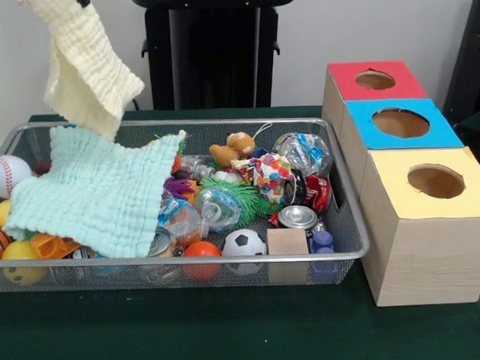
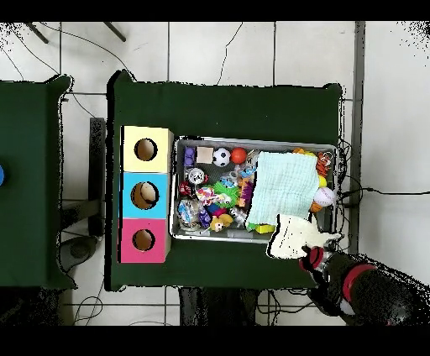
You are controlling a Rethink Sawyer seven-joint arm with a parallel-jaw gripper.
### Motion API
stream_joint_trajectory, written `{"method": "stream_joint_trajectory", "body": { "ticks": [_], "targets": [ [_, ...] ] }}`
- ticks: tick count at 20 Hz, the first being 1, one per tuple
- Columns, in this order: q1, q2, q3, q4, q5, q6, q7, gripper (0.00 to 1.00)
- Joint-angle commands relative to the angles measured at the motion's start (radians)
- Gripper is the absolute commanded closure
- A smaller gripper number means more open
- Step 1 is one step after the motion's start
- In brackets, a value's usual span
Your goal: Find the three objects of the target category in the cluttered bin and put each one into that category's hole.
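Cloth, wire mesh, wood and foil

The bin is shiny metal mesh; the mint cloth and pale yellow cloth are soft crinkled weave; the boxes show matt wood grain; the cans gleam; the worktop is matt green fabric.

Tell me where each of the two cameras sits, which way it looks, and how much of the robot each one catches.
Front view: low, across the table, facing the wire bin and three boxes; only the pedestal and a gripper fingertip at the top edge show; a yellow cloth hangs from above.
Overhead view: straight down on the table; the arm enters bottom right, holding the yellow cloth.
Shared: bin, green cloth, boxes.
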Motion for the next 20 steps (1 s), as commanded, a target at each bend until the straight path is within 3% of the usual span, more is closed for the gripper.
{"method": "stream_joint_trajectory", "body": {
  "ticks": [1, 7, 8, 12, 20],
  "targets": [
    [-0.054, 0.049, 0.14, -0.009, -0.087, -0.05, -0.203, 1.0],
    [-0.119, 0.085, 0.246, -0.02, -0.093, -0.097, -0.19, 1.0],
    [-0.128, 0.092, 0.262, -0.022, -0.095, -0.099, -0.186, 0.0],
    [-0.101, 0.009, 0.255, -0.03, -0.102, -0.036, -0.141, 0.0],
    [-0.011, -0.043, 0.243, -0.038, -0.054, -0.003, -0.011, 0.0]
  ]
}}
